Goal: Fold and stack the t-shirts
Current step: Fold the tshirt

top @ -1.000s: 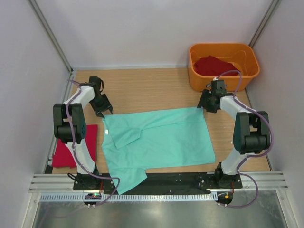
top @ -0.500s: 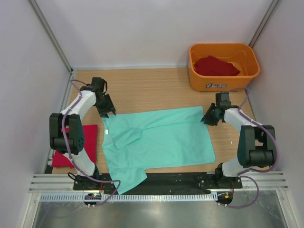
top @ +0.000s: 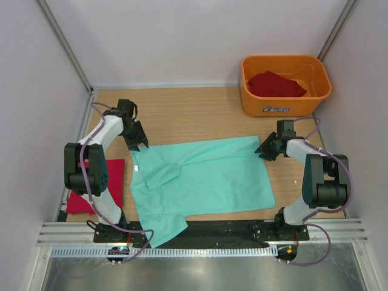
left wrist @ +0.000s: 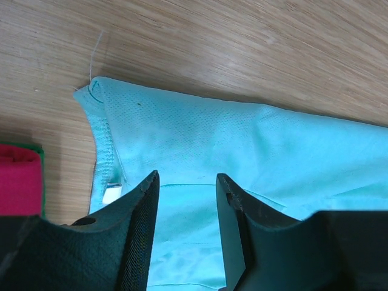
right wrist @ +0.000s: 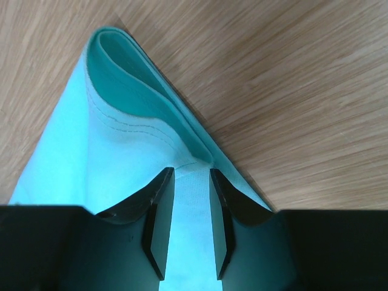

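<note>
Though soft, flat fine-mesh t-shirt [top: 206,176]

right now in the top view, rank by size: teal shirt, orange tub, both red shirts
teal shirt
orange tub
tie: red shirt in tub and folded red shirt at left look alike, the latter partly hidden

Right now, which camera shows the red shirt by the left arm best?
The top external view: the red shirt lies nearly whole there, partly covered by the left arm. The left wrist view catches only its edge, at the frame's left. The right wrist view shows none of it.
</note>
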Available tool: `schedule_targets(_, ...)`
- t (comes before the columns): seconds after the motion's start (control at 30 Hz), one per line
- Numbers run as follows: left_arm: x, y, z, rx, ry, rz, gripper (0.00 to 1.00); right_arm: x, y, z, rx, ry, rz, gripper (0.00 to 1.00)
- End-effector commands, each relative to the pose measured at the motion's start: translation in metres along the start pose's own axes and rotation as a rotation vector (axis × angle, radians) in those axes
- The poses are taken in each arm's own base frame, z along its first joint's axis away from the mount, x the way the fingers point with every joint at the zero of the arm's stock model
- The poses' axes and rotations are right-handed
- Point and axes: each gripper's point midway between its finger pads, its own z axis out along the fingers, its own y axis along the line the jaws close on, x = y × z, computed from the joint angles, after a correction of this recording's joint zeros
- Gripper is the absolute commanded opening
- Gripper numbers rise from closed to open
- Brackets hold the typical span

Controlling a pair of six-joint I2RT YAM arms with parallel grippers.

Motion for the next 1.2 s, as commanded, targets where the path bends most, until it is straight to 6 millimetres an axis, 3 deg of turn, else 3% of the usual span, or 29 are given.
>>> schedule_targets(0.0, -0.007, -0.006, -0.005, 0.025, -0.012, 0.029, 0.44, -0.010, 0.007, 0.004, -0.029, -0.036, 0.022, 0.36)
schedule_targets(0.23, -0.002, -0.005, -0.002, 0.023, 0.008, 0.029, 0.44, -0.011, 0.001, 0.014, 0.007, -0.026, 0.016, 0.33)
schedule_targets(0.3, -0.002, -0.004, -0.001, 0.018, 0.007, 0.028, 0.45, -0.011, 0.000, 0.013, 0.016, -0.025, 0.008, 0.23)
schedule_targets(0.4, -0.002, -0.003, -0.001, 0.014, 0.005, 0.028, 0.45, -0.014, 0.001, 0.005, 0.021, -0.029, -0.015, 0.14)
schedule_targets(0.63, -0.005, -0.003, 0.002, 0.006, 0.004, 0.024, 0.45, -0.020, 0.005, -0.016, 0.049, -0.024, -0.050, 0.04)
schedule_targets(0.83, -0.006, -0.005, 0.004, 0.012, 0.009, 0.010, 0.45, -0.010, 0.013, -0.027, 0.017, 0.023, -0.021, 0.01)
schedule_targets(1.0, -0.005, -0.004, 0.005, 0.008, 0.012, 0.008, 0.45, 0.011, 0.002, -0.024, 0.026, 0.070, 0.049, 0.01)
schedule_targets(1.17, -0.005, -0.004, 0.006, 0.009, 0.011, 0.005, 0.45, 0.017, -0.006, -0.015, 0.039, 0.072, 0.074, 0.01)
